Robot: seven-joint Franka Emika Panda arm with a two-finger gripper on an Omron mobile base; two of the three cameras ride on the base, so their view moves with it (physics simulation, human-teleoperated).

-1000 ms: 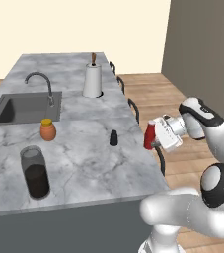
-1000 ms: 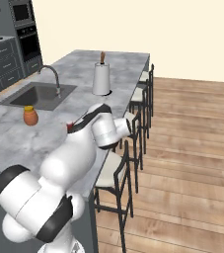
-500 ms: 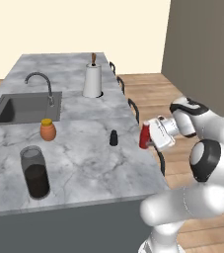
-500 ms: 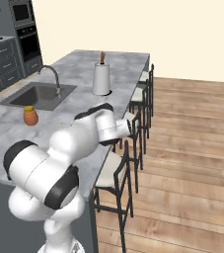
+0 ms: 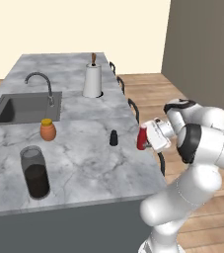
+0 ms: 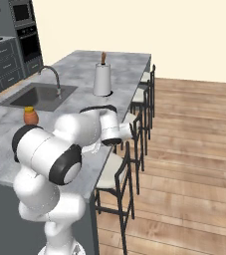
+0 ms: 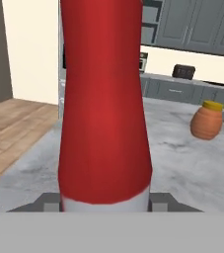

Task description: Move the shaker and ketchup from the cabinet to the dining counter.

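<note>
One risk stands out: the end effector (image 5: 144,139), clamped on the ketchup (image 5: 141,138) at the dining surface's (image 5: 84,158) stool-side edge near the shaker (image 5: 113,138), might release too close to that edge and tip it off.

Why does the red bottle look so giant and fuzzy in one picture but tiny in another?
In the hand view the ketchup sits right against the camera, so it looks huge with soft, blurry edges, and the orange jar behind looks small. In the left base view the ketchup is far off, held by the gripper at the dining counter edge, so it looks tiny.
</note>
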